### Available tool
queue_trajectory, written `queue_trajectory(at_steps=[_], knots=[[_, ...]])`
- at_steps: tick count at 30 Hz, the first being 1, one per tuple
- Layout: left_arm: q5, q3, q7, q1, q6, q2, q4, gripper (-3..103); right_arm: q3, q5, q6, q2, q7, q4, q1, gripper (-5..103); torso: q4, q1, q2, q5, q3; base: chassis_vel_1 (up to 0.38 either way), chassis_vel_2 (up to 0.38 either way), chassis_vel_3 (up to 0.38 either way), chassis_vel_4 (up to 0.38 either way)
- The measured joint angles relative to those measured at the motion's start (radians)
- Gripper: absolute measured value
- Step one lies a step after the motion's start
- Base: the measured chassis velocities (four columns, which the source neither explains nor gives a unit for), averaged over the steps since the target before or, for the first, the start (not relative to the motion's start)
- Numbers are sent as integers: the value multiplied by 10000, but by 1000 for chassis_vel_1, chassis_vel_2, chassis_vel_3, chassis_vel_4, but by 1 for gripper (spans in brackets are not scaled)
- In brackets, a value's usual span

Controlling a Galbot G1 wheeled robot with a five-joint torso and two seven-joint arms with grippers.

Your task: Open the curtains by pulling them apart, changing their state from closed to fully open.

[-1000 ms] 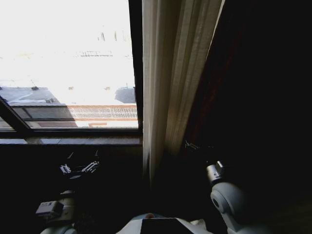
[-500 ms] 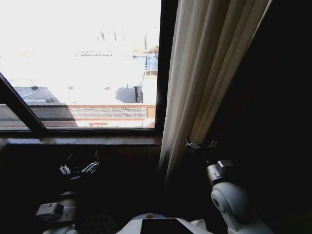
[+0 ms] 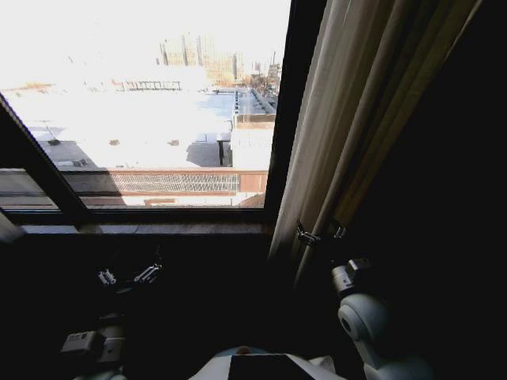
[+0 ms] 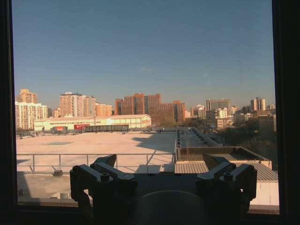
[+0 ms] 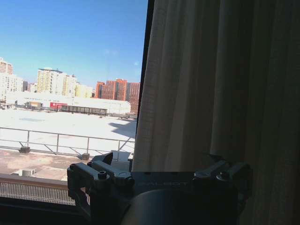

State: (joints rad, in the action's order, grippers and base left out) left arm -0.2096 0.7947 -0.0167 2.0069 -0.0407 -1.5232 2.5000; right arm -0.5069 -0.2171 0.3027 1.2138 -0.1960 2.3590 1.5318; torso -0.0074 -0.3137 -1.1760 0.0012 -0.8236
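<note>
1. The right gripper (image 3: 319, 234) has its jaws apart. It sits low, right at the window-side edge of the curtain (image 3: 356, 119). The cloth hangs just in front of the jaws. I cannot tell if they touch it.
2. I think it is held there so it can close on the cloth and grip it.
3. The right arm (image 3: 360, 317) reaches up and forward from the robot's right side, and its wrist points at the cloth.
4. In the right wrist view, the right gripper (image 5: 159, 180) faces the curtain (image 5: 220, 84), which covers the side next to the dark window frame (image 5: 149, 47).
5. The left gripper (image 3: 127, 275) has its jaws apart and holds nothing. It waits in front of the window, above the sill (image 3: 158, 229), well apart from the cloth.
6. In the left wrist view, the left gripper (image 4: 161, 180) looks straight out through bare glass at roofs and sky.
7. The curtain is bunched at the right side of the window (image 3: 142, 103). Most of the glass is bare, but I think the curtain has yet to be gripped and pulled.
</note>
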Motion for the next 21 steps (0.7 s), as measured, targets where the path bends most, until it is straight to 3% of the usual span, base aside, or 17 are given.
queue_trajectory(at_steps=[6, 16, 21], knots=[[-33, -2, -1, -36, 29, 103, 0, 100, -4, 66, -25, 111, -51, -77, 71, 100, -4, 0, -1, -17, 1, 2, 102, -15, -122], [-66, 21, -2, -53, 29, 110, -1, 100, 57, 148, -24, 163, -159, -213, -60, 100, -1, -7, 2, -17, -1, 25, 318, -29, -319], [-74, 14, -9, -52, 16, 102, -1, 100, 47, 56, -2, 143, -374, -321, -230, 100, -4, -9, 2, -12, -1, -33, 172, 32, -186]])
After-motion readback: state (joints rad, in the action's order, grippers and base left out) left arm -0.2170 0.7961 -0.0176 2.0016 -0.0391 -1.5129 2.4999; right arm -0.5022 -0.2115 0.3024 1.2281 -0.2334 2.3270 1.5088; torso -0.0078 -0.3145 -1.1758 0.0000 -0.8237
